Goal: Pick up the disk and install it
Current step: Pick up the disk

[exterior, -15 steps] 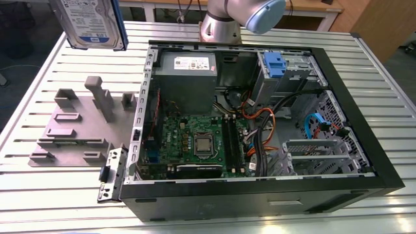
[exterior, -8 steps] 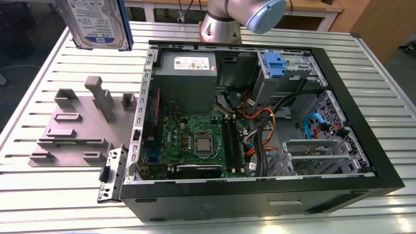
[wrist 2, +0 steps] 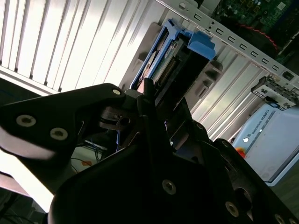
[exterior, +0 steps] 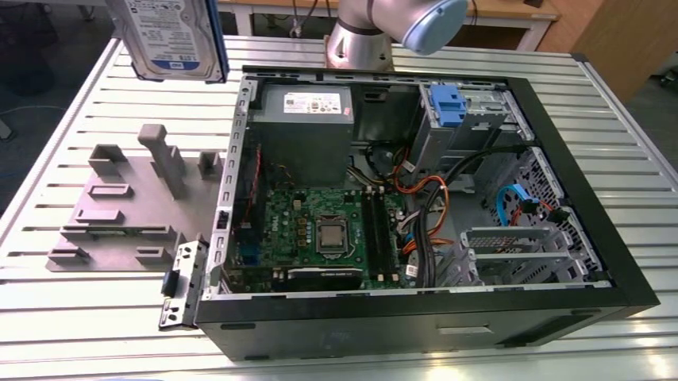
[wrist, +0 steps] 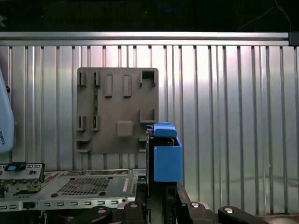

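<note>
Blue-framed disk (exterior: 170, 36) hangs upright above the slatted metal surface (exterior: 106, 317), gripped edge-on by the black claw (wrist: 162, 198), beside the open case (exterior: 424, 317) and grey plate (exterior: 127, 206).

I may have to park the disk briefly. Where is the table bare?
Bare table runs along the exterior view's right of the computer case, and between the grey fixture plate and the near edge. Inside the case, cables crowd the space. The claw grips the disk.
</note>
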Tool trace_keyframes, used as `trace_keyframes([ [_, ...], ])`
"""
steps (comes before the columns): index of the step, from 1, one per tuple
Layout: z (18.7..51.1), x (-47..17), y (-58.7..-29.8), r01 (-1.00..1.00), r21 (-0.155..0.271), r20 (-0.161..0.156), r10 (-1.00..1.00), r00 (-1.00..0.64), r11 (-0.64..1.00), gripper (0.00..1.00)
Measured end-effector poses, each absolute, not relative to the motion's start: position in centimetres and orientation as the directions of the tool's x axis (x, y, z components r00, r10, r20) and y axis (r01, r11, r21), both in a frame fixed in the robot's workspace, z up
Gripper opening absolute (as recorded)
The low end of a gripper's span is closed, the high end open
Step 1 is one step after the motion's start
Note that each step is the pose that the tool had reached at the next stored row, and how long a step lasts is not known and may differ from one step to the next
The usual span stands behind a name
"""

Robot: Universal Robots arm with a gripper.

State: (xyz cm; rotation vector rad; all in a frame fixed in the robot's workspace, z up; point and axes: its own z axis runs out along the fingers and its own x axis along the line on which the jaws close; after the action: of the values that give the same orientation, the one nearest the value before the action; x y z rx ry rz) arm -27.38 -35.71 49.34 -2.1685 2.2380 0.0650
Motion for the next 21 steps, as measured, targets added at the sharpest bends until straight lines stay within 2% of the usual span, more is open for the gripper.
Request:
trace_keyframes([
  [21, 49.3, -23.4, -35.6, -0.999, 0.013, -0.047, -0.998, -0.032, 0.031, 0.35],
])
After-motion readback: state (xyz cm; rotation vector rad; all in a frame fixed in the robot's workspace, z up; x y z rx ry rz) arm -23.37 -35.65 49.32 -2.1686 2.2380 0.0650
